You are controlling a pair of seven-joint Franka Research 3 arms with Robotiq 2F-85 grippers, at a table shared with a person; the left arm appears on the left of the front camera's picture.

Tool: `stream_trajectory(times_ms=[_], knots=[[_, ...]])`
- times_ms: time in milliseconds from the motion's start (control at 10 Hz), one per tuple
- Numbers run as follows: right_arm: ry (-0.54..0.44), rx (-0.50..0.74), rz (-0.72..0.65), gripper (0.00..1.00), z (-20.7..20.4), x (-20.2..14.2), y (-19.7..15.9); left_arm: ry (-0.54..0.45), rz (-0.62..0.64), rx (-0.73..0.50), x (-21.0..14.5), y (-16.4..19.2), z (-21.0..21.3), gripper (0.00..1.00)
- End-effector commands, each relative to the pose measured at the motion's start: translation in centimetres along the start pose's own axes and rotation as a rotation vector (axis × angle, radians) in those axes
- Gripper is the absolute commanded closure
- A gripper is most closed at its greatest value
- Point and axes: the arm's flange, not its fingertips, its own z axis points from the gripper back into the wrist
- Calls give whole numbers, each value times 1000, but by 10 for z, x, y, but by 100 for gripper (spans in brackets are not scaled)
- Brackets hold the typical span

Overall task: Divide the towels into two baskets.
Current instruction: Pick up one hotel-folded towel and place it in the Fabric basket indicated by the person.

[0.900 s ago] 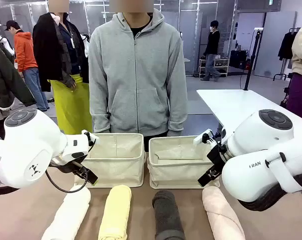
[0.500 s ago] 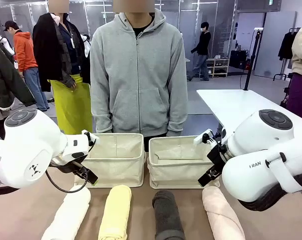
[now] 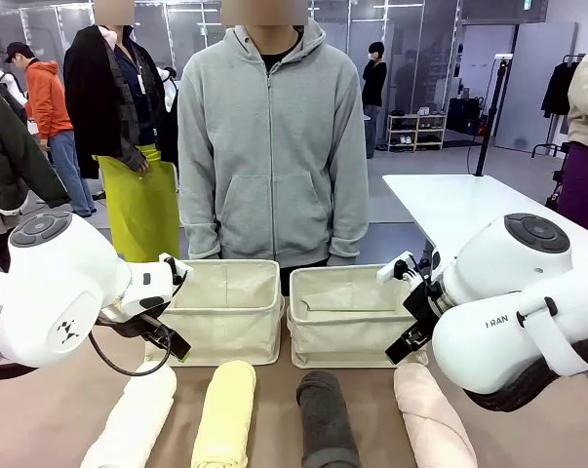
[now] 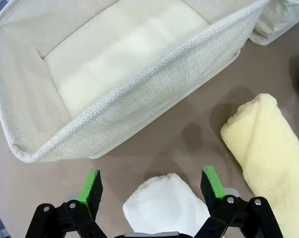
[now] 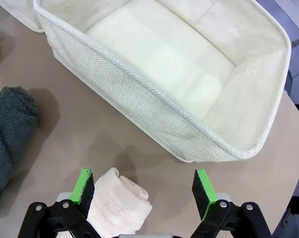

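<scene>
Nothing on the desk [image 3: 274, 419] has shifted over the last second. Both arms sit exactly where they were, and the four towels lie in the same row along the near edge. The sorting has therefore not begun, and both baskets are empty.

The white towel [image 3: 137, 414] lies furthest to the robot's left. Next come the pale yellow towel [image 3: 225, 409], the dark grey towel [image 3: 325, 414] and the pale pink towel [image 3: 430, 414]. Just behind them the left basket [image 3: 225, 336] and the right basket [image 3: 342, 341] stand side by side. The person in the grey hoodie [image 3: 274, 146] stands at the far edge and takes no part.

The left arm bends in low from its side. The left pincer [image 4: 151, 184] points down over the far end of the white towel, which sits between its green pads [image 4: 92, 184], with the left basket's wall just beyond. The right arm mirrors this. The right pincer [image 5: 143, 186] is aimed at the end of the pink towel, though that roll sits nearer one pad than the other. Both pincers are spread wide and hold nothing.

From the wrist views it is hard to tell how far above the towels the pads stand. They look clear of the cloth.
</scene>
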Motion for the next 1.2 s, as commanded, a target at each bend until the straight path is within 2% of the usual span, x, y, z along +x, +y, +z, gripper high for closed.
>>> stream_trajectory(times_ms=[0, 300, 500, 600, 800, 900, 1000, 1100], knots=[[0, 0, 0, 0, 0, 0, 0, 0, 0, 0, 0, 0, 0, 0], [15, 177, -59, 0, 39, 20, -18, -10, 42, -155, 21, 9, 35, 0], [29, 236, -101, 0, 52, 23, -36, -13, 110, -219, 23, 27, 50, 0], [53, 324, -155, 0, 58, 21, -50, -22, 195, -361, 21, 42, 59, 0], [16, 696, -363, 0, 71, 6, -91, -6, 356, -659, 0, 82, 74, 0], [-22, 871, -461, 0, 75, -12, -115, -33, 484, -803, -20, 108, 78, 0], [-74, 1004, -569, 0, 78, -41, -146, -89, 599, -916, -54, 139, 79, 0], [-160, 1093, -675, 0, 78, -70, -175, -154, 691, -977, -87, 164, 79, 0]])
